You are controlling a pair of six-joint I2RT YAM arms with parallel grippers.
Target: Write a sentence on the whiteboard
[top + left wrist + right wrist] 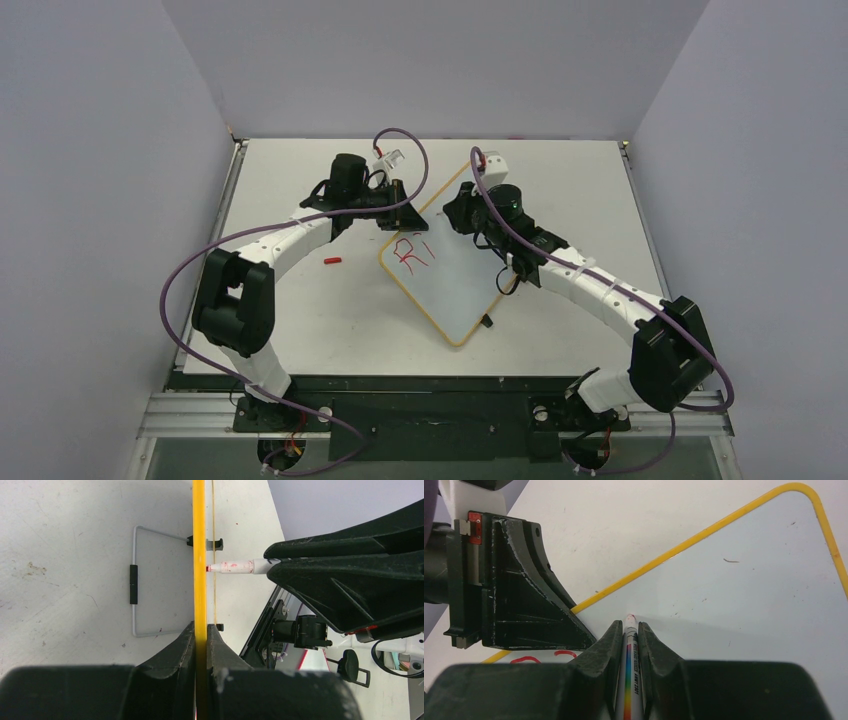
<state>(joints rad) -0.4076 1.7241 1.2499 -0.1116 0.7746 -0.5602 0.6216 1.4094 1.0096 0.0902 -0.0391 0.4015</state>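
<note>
— What is the left gripper [200,629] doing?

— It is clenched on the whiteboard [450,275], pinching the thin yellow frame [199,540] between its matte black fingers. Its wrist view sees the board edge-on, so the frame runs straight ahead of the gripper as a narrow glossy strip.

— And the right gripper [629,627]?

— It grasps a marker [629,675] lengthwise between its fingers. The barrel is white with a rainbow stripe and a line of small print I cannot read. The tip shows just ahead of the fingertips, against the smooth white face, stained red.

— Any writing?

— From above, red letters [410,252] that look like "RI" lie between the two grippers, nearer the left one. The right wrist view catches only their tops.

— Anything one view shows alone?

— The left wrist view shows a thin wire loop [134,582] with a black sleeve, left of the gripper, joined at small black clips by the frame. The top view shows the rounded-corner board set at an angle on the scuffed grey worktop [300,320], with a small red cap [333,261] lying apart from the left gripper on that arm's side.
</note>
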